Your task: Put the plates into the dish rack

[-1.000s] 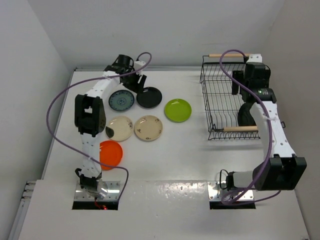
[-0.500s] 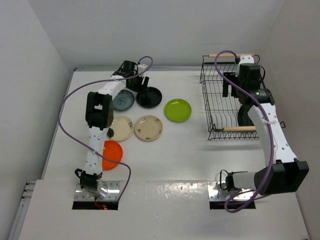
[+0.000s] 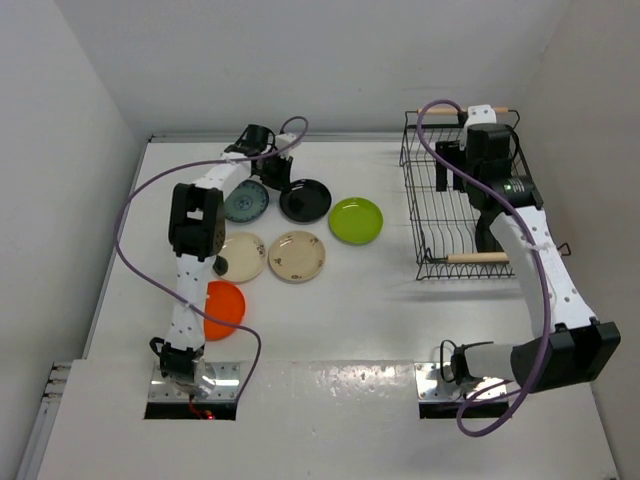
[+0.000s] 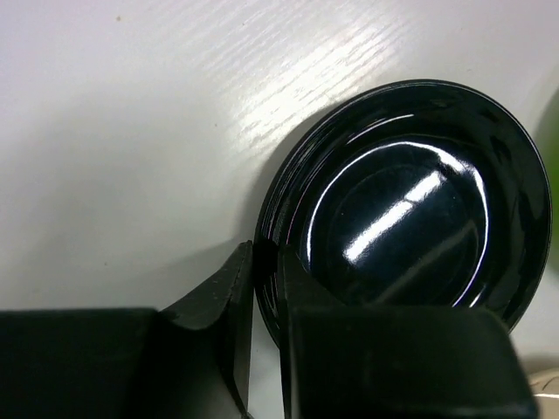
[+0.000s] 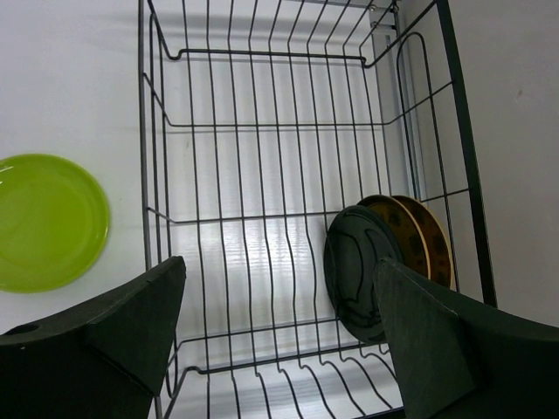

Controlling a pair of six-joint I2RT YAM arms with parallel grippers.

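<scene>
Overhead, the left tool [image 3: 272,180] reaches into the upper centre-left of the frame, where a glossy black round plate [image 3: 305,200] lies flat on the white desk [image 3: 350,330]. From the left wrist, its two black fingers [image 4: 229,301] are drawn almost together on the plate's left rim, one outside the lip and one inside. This appears to be a pinch on the edge, and the plate does not look lifted yet.

The rectangular black wire dish rack [image 3: 440,200], with light wooden bar handles, stands at the upper right, well apart from the gripped plate. A lime green round plate [image 3: 356,220] lies between them. The right tool [image 3: 450,168] hangs over the rack's upper end, spread wide and holding nothing. In the right wrist view, a dark plate [image 5: 358,271] and a brown-and-yellow patterned plate [image 5: 419,240] stand on edge in the rack's lower right.

The rack lies to the right of the held plate, so the coming move likely runs rightward across the frame and tips the plate from flat to upright. The left arm is nearer the loose plates and the right arm nearer the rack. A teal patterned plate [image 3: 245,203], two cream plates [image 3: 297,256] and an orange-red plate [image 3: 222,305] wait at left.
</scene>
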